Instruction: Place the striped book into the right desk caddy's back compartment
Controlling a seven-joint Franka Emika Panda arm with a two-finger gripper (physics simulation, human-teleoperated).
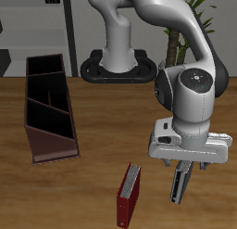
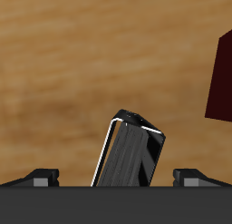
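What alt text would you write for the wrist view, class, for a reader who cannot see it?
The striped book fills the view between the gripper's fingertips, tilted, on a bare wooden table. A dark red object cuts in at the frame's edge.

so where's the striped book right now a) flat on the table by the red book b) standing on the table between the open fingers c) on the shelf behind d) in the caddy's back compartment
b, the striped book sits between the open fingers of the hand, standing on the table, apart from the right desk caddy.
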